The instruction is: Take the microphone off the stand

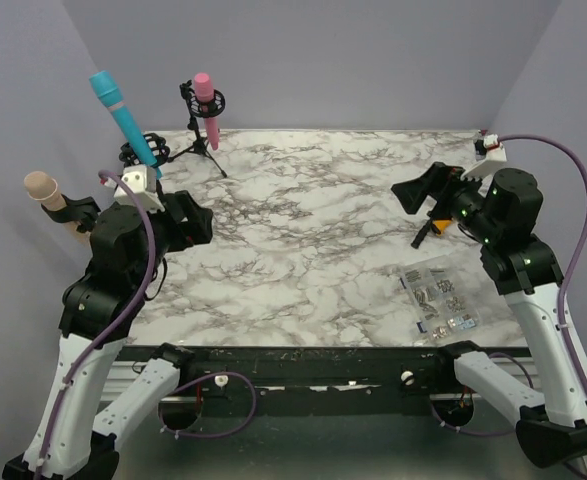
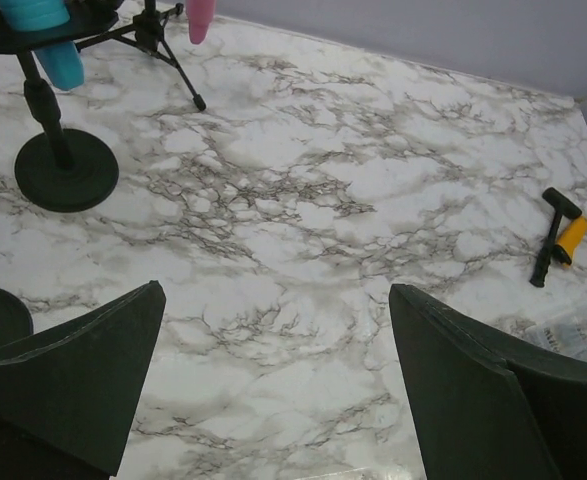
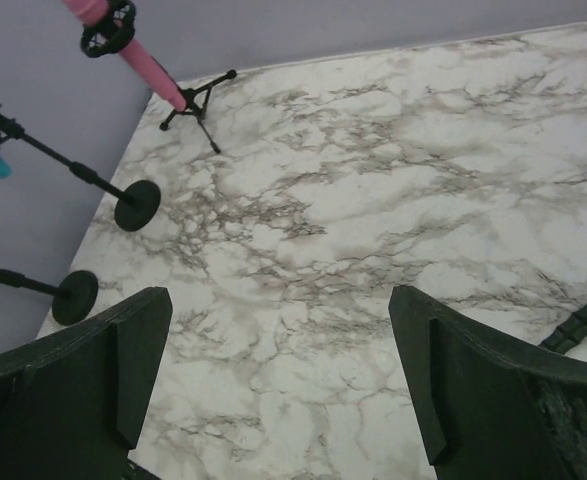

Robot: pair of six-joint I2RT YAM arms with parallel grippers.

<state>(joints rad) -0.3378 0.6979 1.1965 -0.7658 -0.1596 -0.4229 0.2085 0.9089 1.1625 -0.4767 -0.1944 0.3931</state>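
Three microphones stand at the far left. A pink microphone (image 1: 207,105) sits in a black tripod stand (image 1: 201,148). A blue microphone (image 1: 123,115) sits in a round-base stand (image 1: 145,152). A beige microphone (image 1: 48,192) is at the left edge, behind my left arm. My left gripper (image 1: 198,222) is open and empty, above the table to the right of the blue microphone's stand (image 2: 66,170). My right gripper (image 1: 413,192) is open and empty at the far right. The pink microphone also shows in the right wrist view (image 3: 138,50).
A black and orange tool (image 1: 428,230) lies on the marble table (image 1: 313,220) under my right gripper; it also shows in the left wrist view (image 2: 558,235). A clear box of small parts (image 1: 441,295) lies at the near right. A second round base (image 3: 75,297) stands at the left.
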